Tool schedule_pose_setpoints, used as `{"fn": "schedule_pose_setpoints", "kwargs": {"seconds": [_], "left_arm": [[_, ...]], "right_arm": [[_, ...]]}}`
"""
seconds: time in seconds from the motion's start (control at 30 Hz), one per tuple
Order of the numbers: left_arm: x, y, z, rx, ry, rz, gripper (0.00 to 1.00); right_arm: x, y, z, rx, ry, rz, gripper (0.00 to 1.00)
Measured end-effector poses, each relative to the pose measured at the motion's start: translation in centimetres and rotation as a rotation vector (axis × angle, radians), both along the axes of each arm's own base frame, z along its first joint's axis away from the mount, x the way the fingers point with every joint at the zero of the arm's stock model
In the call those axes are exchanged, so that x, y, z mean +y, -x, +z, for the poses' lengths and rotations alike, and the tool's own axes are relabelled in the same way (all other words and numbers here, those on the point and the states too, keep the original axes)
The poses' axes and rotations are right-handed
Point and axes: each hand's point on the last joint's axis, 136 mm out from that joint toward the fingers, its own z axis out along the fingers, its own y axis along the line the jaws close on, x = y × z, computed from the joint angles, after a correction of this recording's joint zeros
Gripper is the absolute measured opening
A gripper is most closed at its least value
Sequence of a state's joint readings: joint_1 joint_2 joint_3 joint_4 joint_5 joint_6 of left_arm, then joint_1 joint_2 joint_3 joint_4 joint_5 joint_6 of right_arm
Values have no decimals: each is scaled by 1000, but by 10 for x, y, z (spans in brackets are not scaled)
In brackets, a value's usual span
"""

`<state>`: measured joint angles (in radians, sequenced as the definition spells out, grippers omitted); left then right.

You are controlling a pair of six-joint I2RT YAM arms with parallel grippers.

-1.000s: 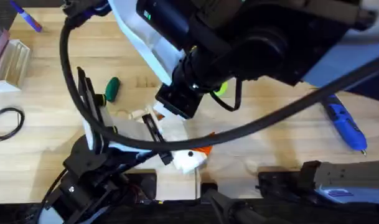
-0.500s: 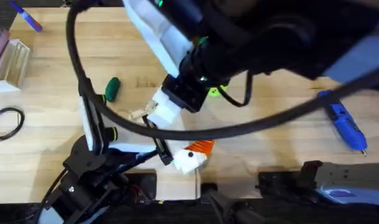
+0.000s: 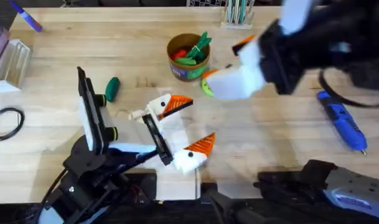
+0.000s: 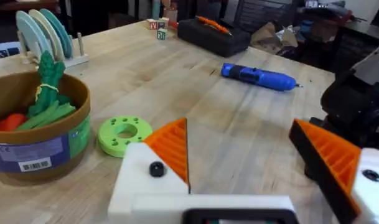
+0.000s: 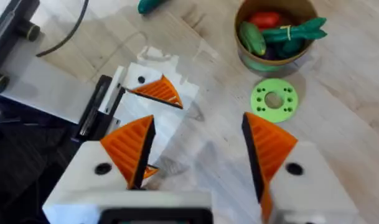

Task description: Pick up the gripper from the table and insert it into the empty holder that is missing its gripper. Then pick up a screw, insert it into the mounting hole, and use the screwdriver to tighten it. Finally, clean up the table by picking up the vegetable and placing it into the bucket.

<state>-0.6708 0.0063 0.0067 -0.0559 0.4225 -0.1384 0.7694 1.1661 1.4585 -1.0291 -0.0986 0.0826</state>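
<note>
The orange gripper [image 3: 177, 104] sits seated in the white holder [image 3: 159, 107], which is one finger of my left gripper [image 3: 188, 126]. That gripper is open and holds nothing; the wedge [image 4: 170, 146] and holder [image 4: 142, 180] show close up. My right gripper [image 3: 236, 62] hovers open near the bucket [image 3: 189, 71], its pads [image 5: 130, 149] bare. The dark green vegetable [image 3: 112, 88] lies on the table left of the left gripper. At the right lies the blue screwdriver [image 3: 343, 121]. I cannot make out a screw.
A lime-green disc with holes [image 3: 206, 88] lies beside the bucket, which holds green leafy and red toys. A clear box [image 3: 12, 59], a black cable loop [image 3: 5, 121] and a blue-purple marker [image 3: 27, 17] are at the far left.
My right arm pulled away from the left gripper's finger toward the far right. The orange wedge now stays in the holder, and the bucket has come into sight.
</note>
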Motion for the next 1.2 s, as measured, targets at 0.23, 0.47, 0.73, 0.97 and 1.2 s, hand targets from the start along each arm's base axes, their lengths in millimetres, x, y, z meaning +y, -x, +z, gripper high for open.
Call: {"fn": "schedule_pose_setpoints", "kwargs": {"seconds": [0.23, 0.47, 0.73, 0.97, 1.2], "left_arm": [[0, 0, 0, 0, 0, 0, 986], [0, 0, 0, -2, -1, 0, 834], [0, 0, 0, -6, -3, 0, 171], [0, 0, 0, -6, -3, 0, 6], [0, 0, 0, -6, -3, 0, 5]], "right_arm": [[-45, 46, -17, 0, -103, -66, 844], [-75, 87, -35, -12, -184, -59, 844], [-98, 102, -64, 34, -94, -88, 944], [-121, 80, -73, -25, -10, -246, 984], [-155, 53, -102, -54, 135, -465, 989]]}}
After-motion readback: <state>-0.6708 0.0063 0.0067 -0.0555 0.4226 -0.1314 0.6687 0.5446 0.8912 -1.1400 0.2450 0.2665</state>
